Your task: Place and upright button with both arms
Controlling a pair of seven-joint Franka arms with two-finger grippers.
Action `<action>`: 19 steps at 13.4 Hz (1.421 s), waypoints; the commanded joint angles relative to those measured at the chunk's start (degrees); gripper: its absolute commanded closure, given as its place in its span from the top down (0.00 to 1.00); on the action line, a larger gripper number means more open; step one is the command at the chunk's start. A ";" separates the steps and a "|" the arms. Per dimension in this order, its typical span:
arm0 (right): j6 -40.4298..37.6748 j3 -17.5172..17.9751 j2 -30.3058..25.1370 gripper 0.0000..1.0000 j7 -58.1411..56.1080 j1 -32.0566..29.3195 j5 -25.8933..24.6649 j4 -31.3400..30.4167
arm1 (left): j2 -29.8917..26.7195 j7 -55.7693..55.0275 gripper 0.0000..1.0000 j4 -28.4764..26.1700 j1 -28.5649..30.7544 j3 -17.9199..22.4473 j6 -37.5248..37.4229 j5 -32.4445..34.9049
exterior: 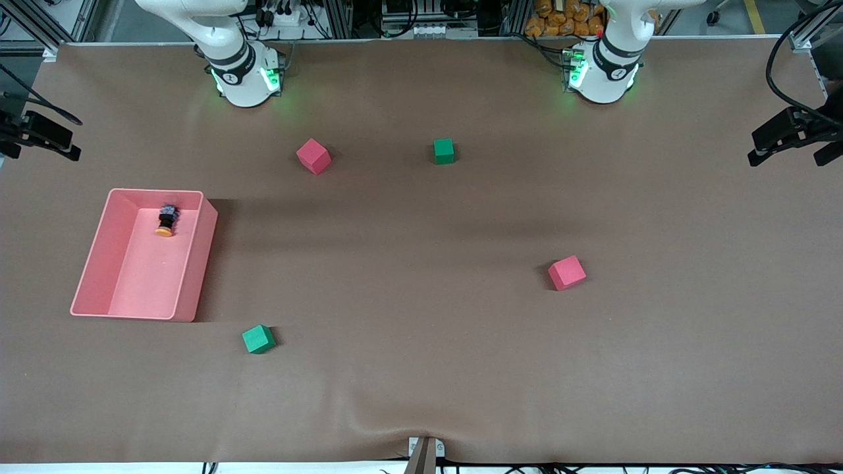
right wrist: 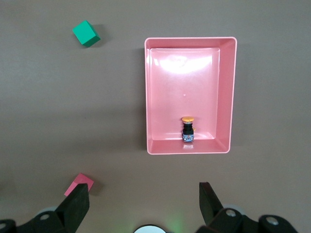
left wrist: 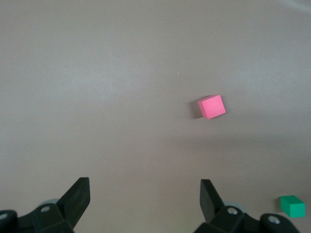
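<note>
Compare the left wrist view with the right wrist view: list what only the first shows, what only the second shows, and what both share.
Only the left wrist view: the open left gripper, high over bare table.

Only the right wrist view: the pink bin with the button lying on its side inside, and the open right gripper.

Both: a red cube and a green cube each, on the brown table cover; whether they are the same cubes cannot be told.

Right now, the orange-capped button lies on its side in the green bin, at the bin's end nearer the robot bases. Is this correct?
Not quite: the bin is pink, not green, as the front view shows. The button does lie on its side in it, at the end nearer the robot bases.
</note>
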 commanded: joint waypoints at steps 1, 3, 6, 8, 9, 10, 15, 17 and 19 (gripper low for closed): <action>-0.82 -0.44 -0.34 1.00 -0.44 0.42 0.61 -0.18 | 0.22 0.71 1.00 0.78 0.26 -0.22 -0.47 -0.65; -0.91 -0.53 -0.34 1.00 -0.53 0.42 0.61 -0.35 | 0.22 0.80 1.00 0.78 0.44 -0.22 -0.47 -0.65; -1.17 -0.53 -0.26 1.00 -0.53 -0.10 0.53 -2.19 | 0.31 0.97 1.00 0.51 0.79 -0.13 -0.55 -0.92; 0.14 -0.62 0.27 1.00 -0.62 -0.98 0.00 -4.91 | 0.31 0.88 1.00 0.60 0.61 -0.13 -0.56 -0.92; 1.28 -0.62 1.14 1.00 -0.62 -1.07 -0.35 -6.58 | 0.31 0.80 1.00 0.60 0.61 -0.13 -0.56 -0.92; 2.42 -0.62 1.85 1.00 -0.62 -1.51 -0.96 -7.72 | 0.31 0.97 1.00 0.43 0.61 -0.13 -0.56 -0.92; 10.59 -0.62 5.98 1.00 -2.11 -4.41 -1.14 -16.50 | 0.31 0.80 1.00 0.34 0.44 -0.22 -0.56 -1.00; 16.37 -0.62 6.51 1.00 -3.08 -5.46 -1.58 -22.21 | 0.31 0.80 1.00 0.25 0.61 -0.22 -0.56 -1.00; 23.06 -0.62 9.05 1.00 -7.89 -7.56 -1.67 -26.00 | 0.31 0.80 1.00 0.34 0.61 -0.22 -0.56 -0.92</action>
